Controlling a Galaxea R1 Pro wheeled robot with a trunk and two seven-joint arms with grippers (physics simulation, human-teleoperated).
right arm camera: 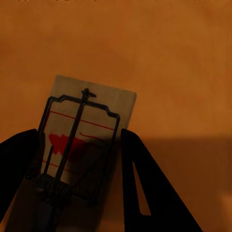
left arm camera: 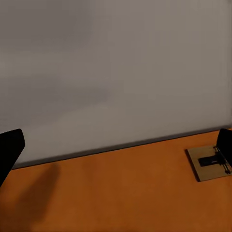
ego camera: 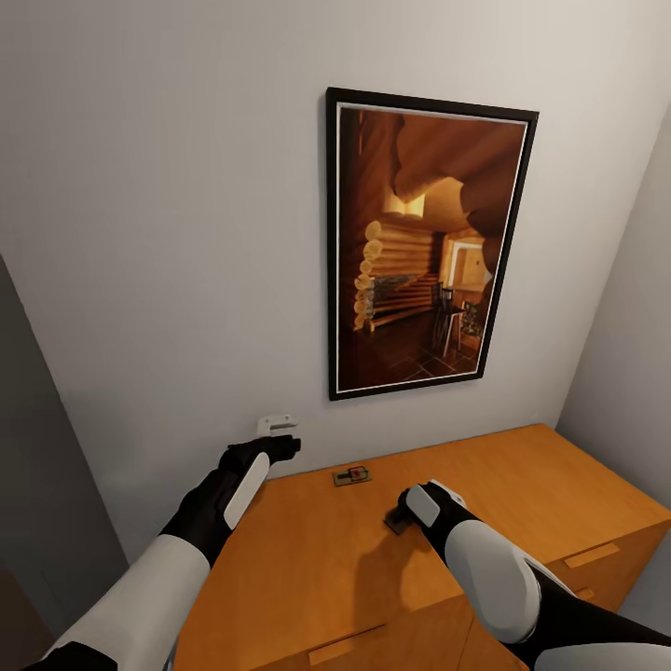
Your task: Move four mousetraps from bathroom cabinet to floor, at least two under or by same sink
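Closing on a mousetrap atop the cabinet [ego camera: 522, 503].

Nearest, at lower centre of the head view, the right tool [ego camera: 399, 515] sits low over the orange top; its wrist view shows a mousetrap [right arm camera: 82, 145] between spread jaws, contact uncertain. Light, stiff and thin, it looks best pinched across the board's long edges, clear of the sprung wire. Further back near the wall lies a second mousetrap [ego camera: 352, 476]. At left, the left tool [ego camera: 280, 438] hovers with jaws spread, gripping nothing.

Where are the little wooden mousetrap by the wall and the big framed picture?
Small tan-wood mousetrap [ego camera: 351, 476], head view, middle of its board.
Black-framed log-cabin picture [ego camera: 424, 252], head view, centre of the image.
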